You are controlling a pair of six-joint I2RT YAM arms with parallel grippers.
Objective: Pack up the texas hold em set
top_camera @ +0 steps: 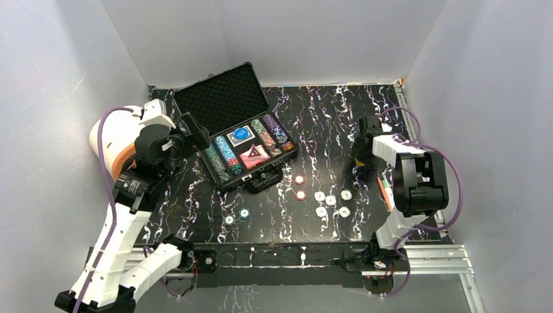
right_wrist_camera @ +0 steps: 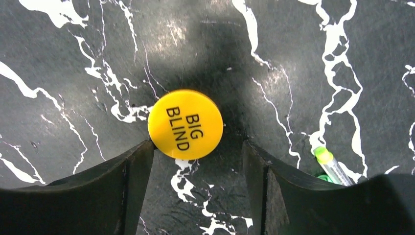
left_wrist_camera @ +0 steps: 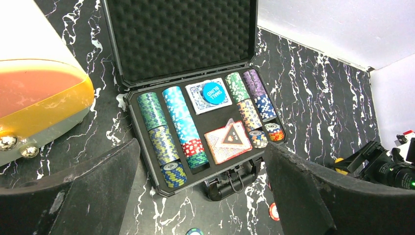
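Black marbled tabletop [top_camera: 339, 117], walled in grey, carries the open black hard case [top_camera: 222, 98] at its far left, lid tilted back with the foam showing. Rows of poker chips [left_wrist_camera: 173, 117] fill its slots beside a card deck [left_wrist_camera: 195, 98] topped by a blue SMALL BLIND button [left_wrist_camera: 215, 92]. Loose chips [top_camera: 330, 200] lie scattered on the table in front of the case. The left gripper [top_camera: 194, 132] hangs wide open just beside the case's left end. The right gripper [right_wrist_camera: 195, 149], on the table's right side, sits low with its jaws spread around the yellow BIG BLIND button [right_wrist_camera: 185, 124], which lies flat. One finger [right_wrist_camera: 122, 186] meets the button's edge and the other stands apart. A green-tipped pen [right_wrist_camera: 330, 164] lies nearby.
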